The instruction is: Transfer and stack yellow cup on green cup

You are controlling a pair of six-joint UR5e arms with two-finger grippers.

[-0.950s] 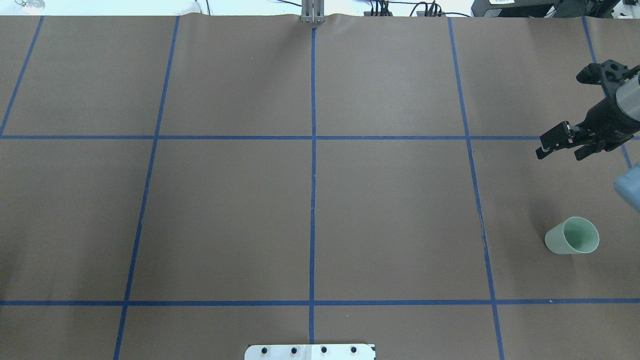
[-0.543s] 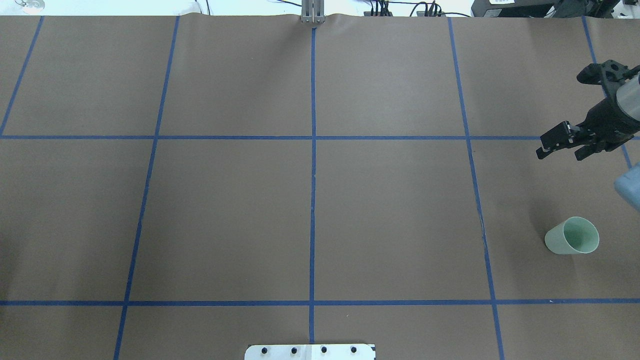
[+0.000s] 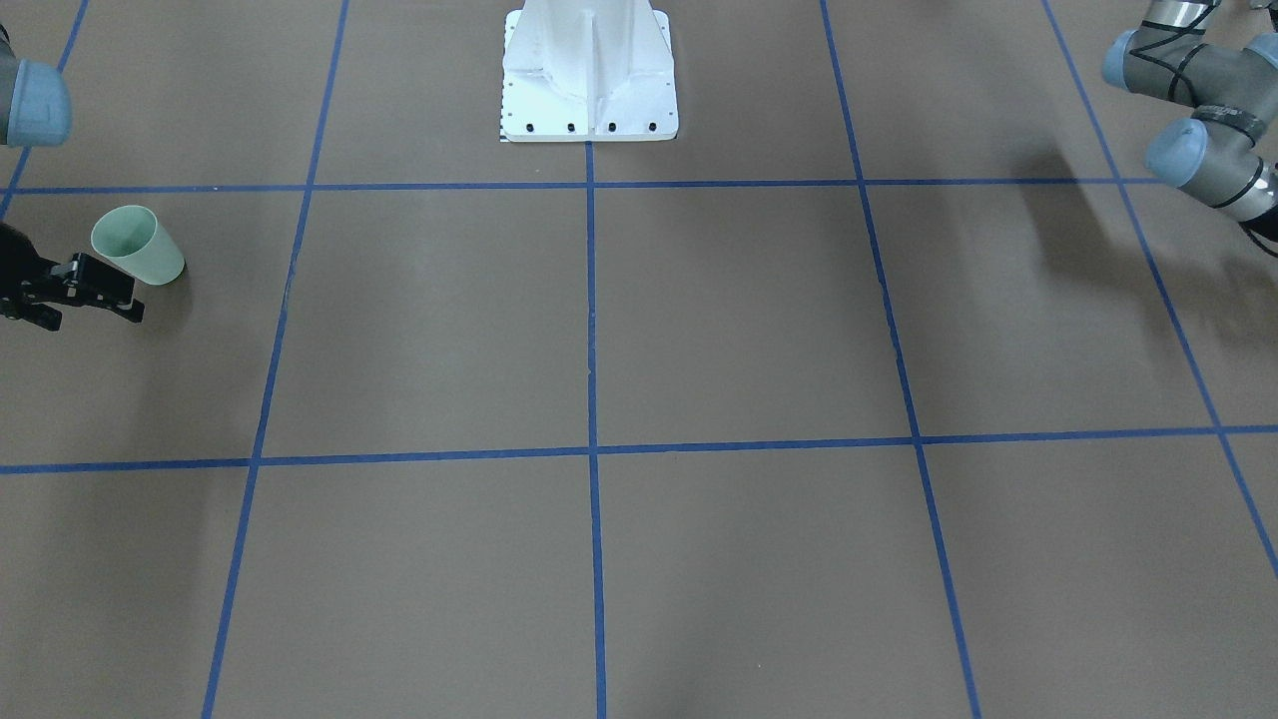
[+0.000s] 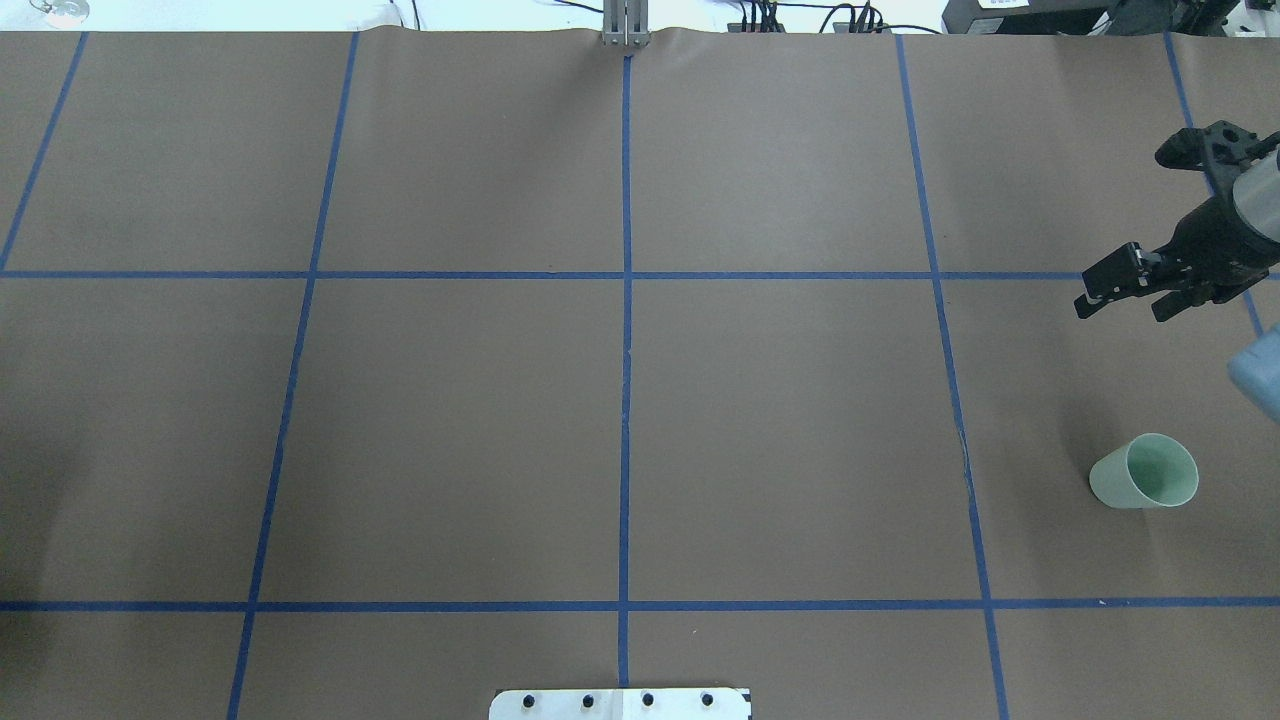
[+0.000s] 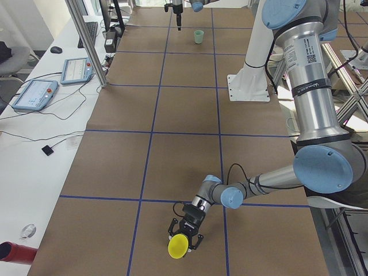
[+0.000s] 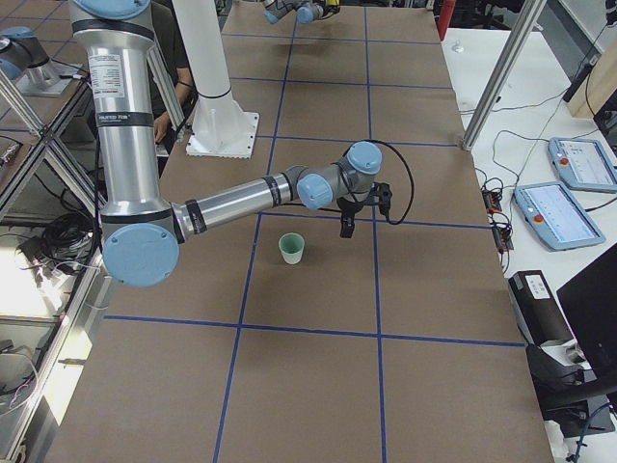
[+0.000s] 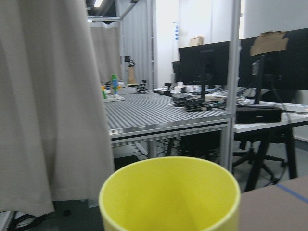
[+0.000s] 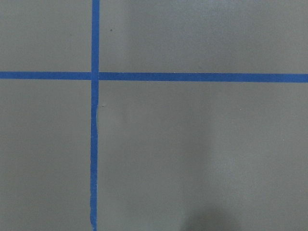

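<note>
The left gripper (image 5: 184,239) sits right at the yellow cup (image 5: 178,246), with dark fingers showing on either side of it. Only the side view shows this gripper, but its jaws have closed on the cup. The left wrist camera sees the cup's rim very close below it. The cup is at the table's (image 4: 780,420) far left end, outside the overhead view.

The right gripper (image 4: 1120,308) hangs above the table's right end with its jaws spread and nothing between them. The green cup (image 4: 1145,472) stands upright near it, mouth up, not touching it.

This looks like the carrying stage. The cups are at opposite ends, well apart. The next move probably calls for a carry of the yellow cup toward the middle, perhaps to pass it to the waiting right gripper.
</note>
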